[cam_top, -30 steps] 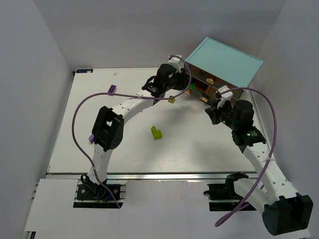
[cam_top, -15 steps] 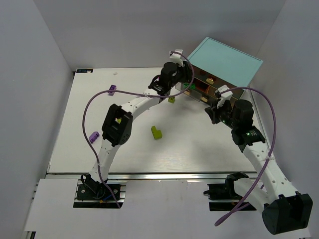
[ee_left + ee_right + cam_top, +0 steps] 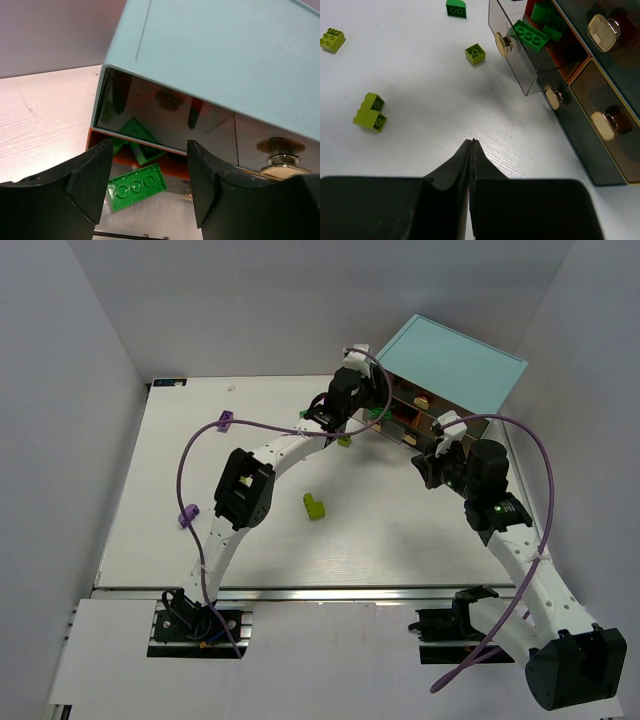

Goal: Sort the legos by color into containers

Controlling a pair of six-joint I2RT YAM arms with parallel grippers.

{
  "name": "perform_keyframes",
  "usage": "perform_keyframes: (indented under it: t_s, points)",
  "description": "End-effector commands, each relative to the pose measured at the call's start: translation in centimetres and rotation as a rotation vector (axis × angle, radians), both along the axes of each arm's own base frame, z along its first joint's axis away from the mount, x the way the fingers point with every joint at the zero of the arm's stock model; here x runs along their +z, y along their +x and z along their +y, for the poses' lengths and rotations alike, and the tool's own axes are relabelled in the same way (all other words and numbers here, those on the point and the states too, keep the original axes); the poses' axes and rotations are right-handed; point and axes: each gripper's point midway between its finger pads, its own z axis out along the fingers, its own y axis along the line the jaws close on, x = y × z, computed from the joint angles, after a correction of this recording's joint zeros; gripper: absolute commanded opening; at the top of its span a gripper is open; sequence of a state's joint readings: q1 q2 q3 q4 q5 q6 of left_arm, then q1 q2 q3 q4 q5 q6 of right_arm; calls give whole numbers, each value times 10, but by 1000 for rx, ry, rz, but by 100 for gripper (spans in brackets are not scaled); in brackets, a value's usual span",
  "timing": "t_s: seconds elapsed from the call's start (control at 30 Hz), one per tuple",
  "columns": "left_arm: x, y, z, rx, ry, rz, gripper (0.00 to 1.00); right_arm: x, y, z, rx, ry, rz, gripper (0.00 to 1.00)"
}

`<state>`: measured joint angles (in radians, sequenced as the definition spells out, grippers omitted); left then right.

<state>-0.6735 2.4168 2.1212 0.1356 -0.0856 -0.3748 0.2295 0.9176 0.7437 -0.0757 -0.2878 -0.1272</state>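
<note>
Top view: my left gripper [image 3: 364, 410] has moved up to the cabinet [image 3: 455, 360] front.

Left wrist: jaws have just spread and are empty. A green brick [image 3: 137, 186] lies below them; I judge it delivered.

Right wrist: right gripper [image 3: 471, 143] is pinched closed on nothing. The open drawer [image 3: 516, 65] holds greens. Lime bricks [image 3: 370, 112] remain loose, still to be sorted.

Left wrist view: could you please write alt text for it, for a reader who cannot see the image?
Green legos lie in a pulled-out drawer beneath the cabinet's light-blue top, seen close up between the left arm's two black jaws, which stand apart with nothing held. A tan drawer knob shows at the right.
</note>
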Motion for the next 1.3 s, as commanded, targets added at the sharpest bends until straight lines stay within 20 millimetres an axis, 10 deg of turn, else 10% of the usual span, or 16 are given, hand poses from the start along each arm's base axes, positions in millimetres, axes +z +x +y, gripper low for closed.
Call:
perform_keyframes:
  t_s: [0.0, 0.13, 0.23, 0.3, 0.47, 0.67, 0.8, 1.27]
  points:
    - [69, -7, 6, -18, -59, -99, 70, 16, 5, 1, 11, 10, -62, 0]
    - [118, -22, 46, 45, -70, -162, 48, 15, 2, 6, 48, -1, -70, 0]
    - [108, -13, 97, 178, -3, -140, 15, 14, 1, 7, 59, -2, -69, 0]
    - [102, -7, 130, 276, 39, -90, 11, 13, 1, 8, 67, -1, -66, 0]
    - [35, 27, 180, 364, 119, 100, 53, 10, 1, 8, 68, -1, -57, 0]
    - [-24, 55, 192, 265, 141, 226, 98, 7, 2, 8, 69, -6, -52, 0]
    - [-64, 72, 200, 168, 144, 280, 98, 7, 3, 9, 74, -11, -54, 0]
    - [-106, 81, 186, -62, 277, 164, 98, -3, 7, 10, 78, -27, -27, 0]
